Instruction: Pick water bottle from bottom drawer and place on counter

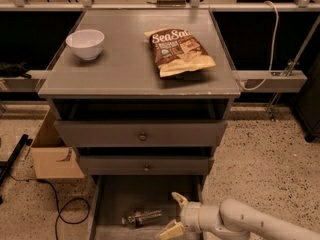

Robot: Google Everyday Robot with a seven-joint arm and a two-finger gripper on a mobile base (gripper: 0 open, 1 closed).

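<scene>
In bottom drawer, tool beside water bottle

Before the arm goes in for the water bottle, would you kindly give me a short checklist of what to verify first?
1. Bottom drawer pulled out, floor reachable: ok.
2. Water bottle lying on its side on the drawer floor, nothing on top of it: ok.
3. Hand open, low over the drawer, just right of the bottle: ok.
4. Bottle between the fingers: not ok; the hand is beside it and not touching it.
5. Free spot on the counter between the bowl and the chip bag: ok.
6. Which way the bottle's cap points: left.
</scene>
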